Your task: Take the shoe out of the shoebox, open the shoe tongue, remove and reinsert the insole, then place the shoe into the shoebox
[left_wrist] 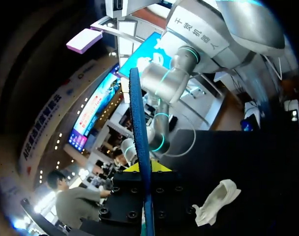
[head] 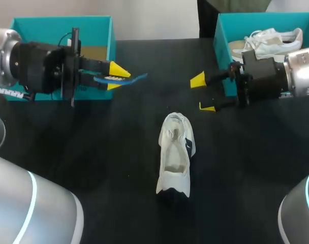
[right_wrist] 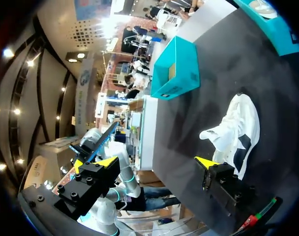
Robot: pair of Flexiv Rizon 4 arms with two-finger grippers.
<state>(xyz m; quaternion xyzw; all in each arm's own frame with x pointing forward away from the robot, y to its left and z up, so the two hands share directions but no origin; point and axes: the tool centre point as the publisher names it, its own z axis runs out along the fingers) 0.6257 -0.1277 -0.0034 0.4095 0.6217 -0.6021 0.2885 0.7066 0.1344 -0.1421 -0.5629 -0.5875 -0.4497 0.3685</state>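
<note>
Left gripper point(head: 117, 78) clamps a thin, curved blue insole point(head: 136, 78); right gripper point(head: 202, 94) holds its wedge tips apart; a soft white sneaker point(head: 176, 160) lies on the matte table point(head: 93, 152).

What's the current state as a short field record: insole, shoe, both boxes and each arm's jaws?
insole: blue, out of the shoe, held above the table
left arm: jaws shut on the insole
right arm: jaws open, holding nothing
shoe: white, on the table, opening up, neither arm touching it
left shoebox: no shoe seen inside
right shoebox: holds a second white shoe
</note>
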